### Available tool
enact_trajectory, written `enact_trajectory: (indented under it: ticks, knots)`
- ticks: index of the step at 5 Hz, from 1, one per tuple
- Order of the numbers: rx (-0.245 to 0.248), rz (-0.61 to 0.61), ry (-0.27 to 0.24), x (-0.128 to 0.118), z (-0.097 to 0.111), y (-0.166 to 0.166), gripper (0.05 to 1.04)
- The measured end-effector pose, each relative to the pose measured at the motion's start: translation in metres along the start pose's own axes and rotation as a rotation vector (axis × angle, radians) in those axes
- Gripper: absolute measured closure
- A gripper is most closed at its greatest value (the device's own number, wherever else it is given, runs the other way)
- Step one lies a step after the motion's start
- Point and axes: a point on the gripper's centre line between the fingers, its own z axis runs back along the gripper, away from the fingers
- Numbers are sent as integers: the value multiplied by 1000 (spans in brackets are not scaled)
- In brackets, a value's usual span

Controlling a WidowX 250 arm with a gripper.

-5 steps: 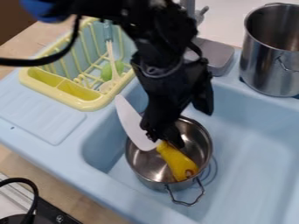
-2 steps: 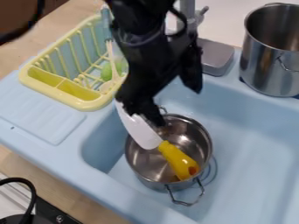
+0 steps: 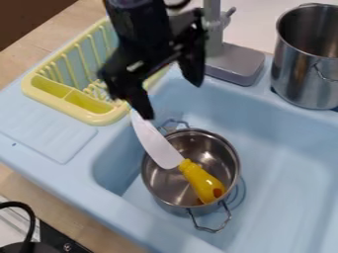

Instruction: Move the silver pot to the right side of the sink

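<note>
A light blue sink [image 3: 284, 163] is set in a wooden surface [image 3: 56, 200]. The silver pot [image 3: 160, 185] stands upright inside the basin, toward the sink's left side as seen here, with one loop handle facing the sink's front edge and the other facing its back. In the pot leans a knife with a yellow handle [image 3: 194, 175]; its white blade slants up over the rim toward the sink's left back corner. A black robot arm [image 3: 140, 27] comes in from the top, and its hand [image 3: 169, 96] hangs above the sink's left back part, its two fingers spread apart with nothing between them. One fingertip is close to the tip of the blade; whether they touch, I cannot tell. A yellow and pale green dish rack [image 3: 99, 118] sits on the sink's left ledge, next to ridged draining grooves. A grey faucet [image 3: 212, 32] rises at the sink's back edge, and a taller steel pot [image 3: 297, 79] stands at the sink's back edge, farther right.
</note>
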Motion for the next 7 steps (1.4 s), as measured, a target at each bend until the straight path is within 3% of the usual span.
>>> enact_trajectory:
  ticks: [1, 2, 3, 4, 5, 7]
  knots:
    - [105, -18, 3, 17, 0, 20, 87]
    - [126, -55, 40, 27, 0, 35, 87]
    - [163, -44, -16, 41, 4, 54, 87]
    - [169, -5, -55, 59, 10, 69, 87]
    - [209, -48, -31, 80, 5, 84, 87]
    - [185, -470, 58, 107, -6, 89, 87]
